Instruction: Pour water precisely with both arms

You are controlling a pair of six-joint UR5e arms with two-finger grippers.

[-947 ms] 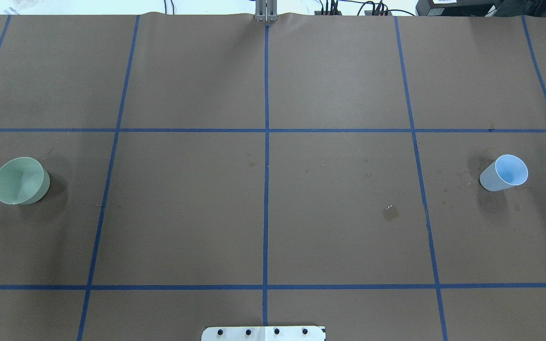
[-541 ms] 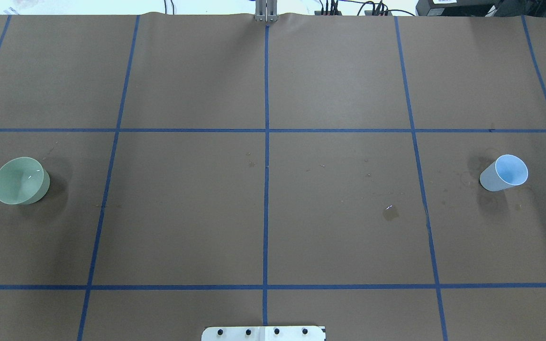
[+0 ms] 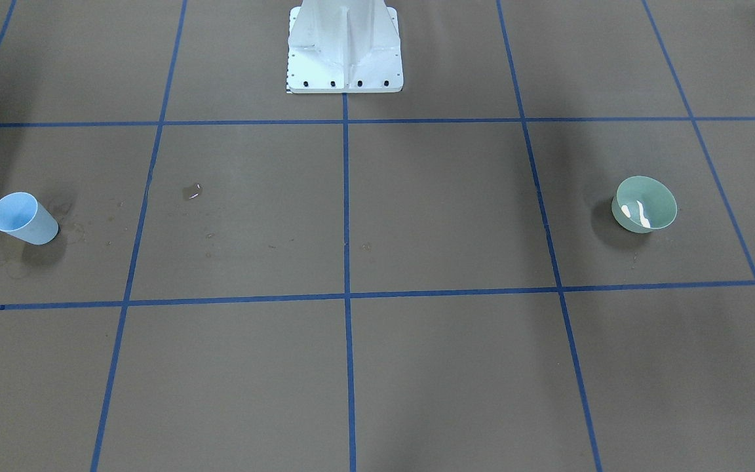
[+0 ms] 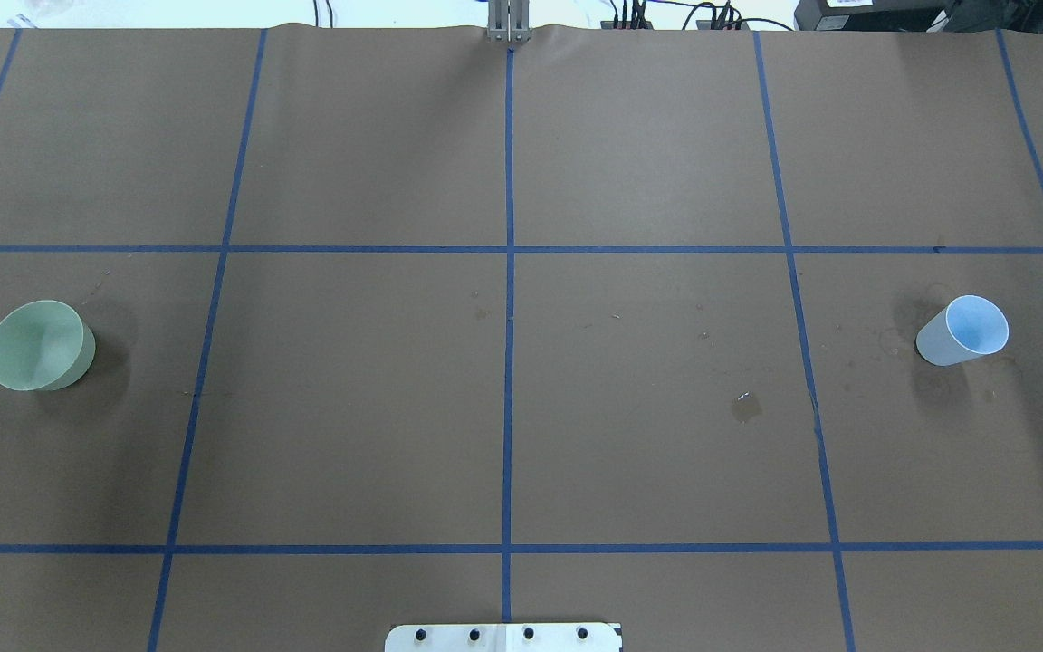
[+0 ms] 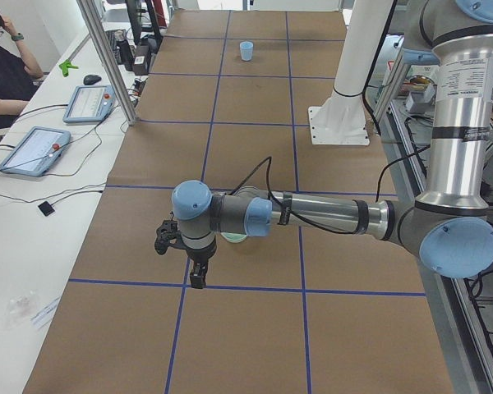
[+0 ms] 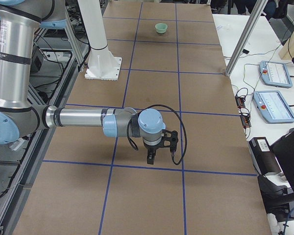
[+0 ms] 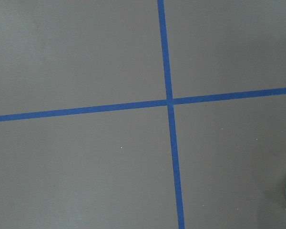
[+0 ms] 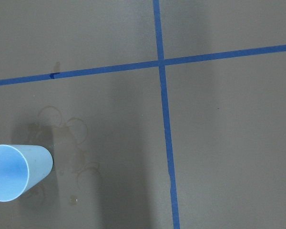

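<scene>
While both arms reach out high over the brown tabletop (image 4: 648, 163), the left arm (image 5: 329, 215) and right arm (image 6: 78, 117) each point a hand downward. Left hand (image 5: 197, 275), right hand (image 6: 151, 156): cannot tell whether released or clenched. Green bowl (image 3: 621, 219) stands near the tabletop's left end edge and holds the water (image 3: 641, 213), which shows white glints. Blue cup (image 3: 22, 218) stands near the right end edge. A small puddle (image 3: 192, 191) lies between the tabletop's centre and the cup.

One green bowl (image 4: 40, 346), one blue cup (image 4: 963, 330), two arms (image 5: 329, 216) (image 6: 78, 117)
</scene>
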